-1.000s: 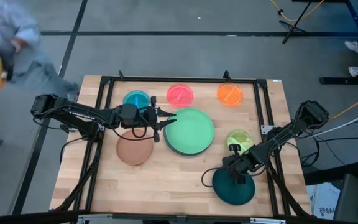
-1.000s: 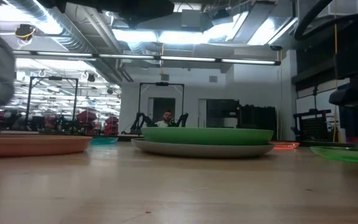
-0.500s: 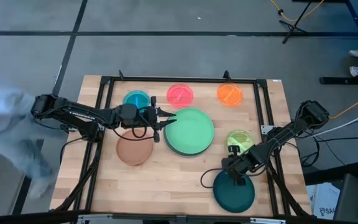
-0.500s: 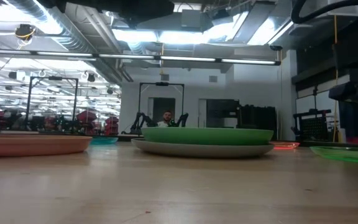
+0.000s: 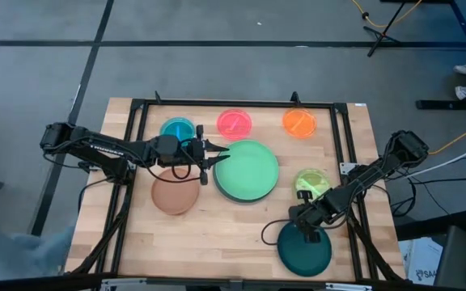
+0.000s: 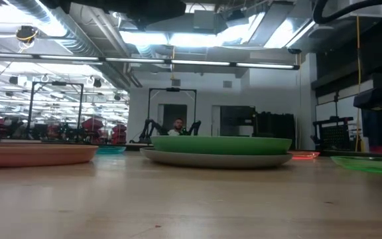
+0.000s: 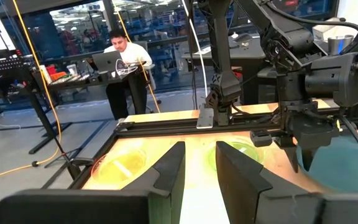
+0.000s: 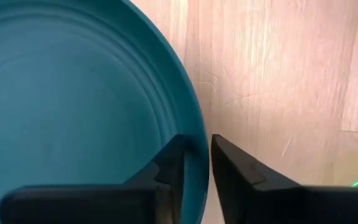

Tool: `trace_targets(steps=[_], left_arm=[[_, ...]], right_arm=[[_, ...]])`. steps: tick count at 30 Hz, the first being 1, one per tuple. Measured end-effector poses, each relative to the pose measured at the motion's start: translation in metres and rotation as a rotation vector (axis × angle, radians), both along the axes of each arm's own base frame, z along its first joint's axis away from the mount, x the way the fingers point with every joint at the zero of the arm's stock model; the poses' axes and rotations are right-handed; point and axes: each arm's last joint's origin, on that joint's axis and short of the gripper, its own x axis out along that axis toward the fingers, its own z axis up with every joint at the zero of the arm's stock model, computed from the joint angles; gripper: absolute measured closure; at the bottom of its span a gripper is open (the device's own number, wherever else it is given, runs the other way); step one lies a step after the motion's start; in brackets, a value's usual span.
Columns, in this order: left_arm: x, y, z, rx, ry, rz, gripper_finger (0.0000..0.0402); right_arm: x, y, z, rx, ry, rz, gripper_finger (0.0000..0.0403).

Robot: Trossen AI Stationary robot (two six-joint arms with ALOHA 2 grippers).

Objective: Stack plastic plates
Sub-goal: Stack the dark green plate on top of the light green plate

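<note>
Right gripper [image 5: 304, 232] is positioned over the far rim of the dark teal plate [image 5: 304, 248], which lies at the near right of the counter [image 5: 241, 226]; in the right wrist view its fingers [image 8: 229, 165] stand narrowly parted astride that rim, one inside and one outside, and we cannot tell whether they press on it; left gripper [image 5: 217, 153] hangs high over the left edge of the mint green plate [image 5: 247, 168], fingers slightly apart, holding nothing that we can see; the mint green plate sits on the grey plate [image 6: 211, 158] at the counter's centre, confirmed in the low view; the brown plate [image 5: 174, 194] lies left of that pair; along the far edge we find the blue plate [image 5: 176, 128], the pink plate [image 5: 234, 123] and the orange plate [image 5: 298, 122], each apart from the others; the lime plate [image 5: 312, 181] lies right of the centre pair, just far of the right gripper; in the left wrist view a person [image 7: 126, 59] sits at a laptop beyond the counter.
</note>
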Motion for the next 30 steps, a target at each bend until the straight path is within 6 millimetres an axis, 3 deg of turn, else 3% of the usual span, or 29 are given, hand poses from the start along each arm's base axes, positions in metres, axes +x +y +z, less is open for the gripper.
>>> trace_targets(steps=[6, 14, 24, 30], left_arm=[[0.000, 0.000, 0.000, 0.000, 0.000, 0.000, 0.0319], [0.000, 0.000, 0.000, 0.000, 0.000, 0.000, 0.0319], [0.000, 0.000, 0.000, 0.000, 0.001, 0.000, 0.0319], [0.000, 0.000, 0.000, 0.000, 0.001, 0.000, 0.0319]], right_arm=[[0.003, -0.003, 0.000, -0.003, -0.005, 0.020, 0.0395], [0.014, -0.012, 0.007, 0.012, -0.011, 0.031, 0.0398], [0.044, -0.020, 0.041, 0.029, -0.116, 0.030, 0.0397], [0.059, -0.036, 0.059, -0.024, -0.159, 0.048, 0.0400]])
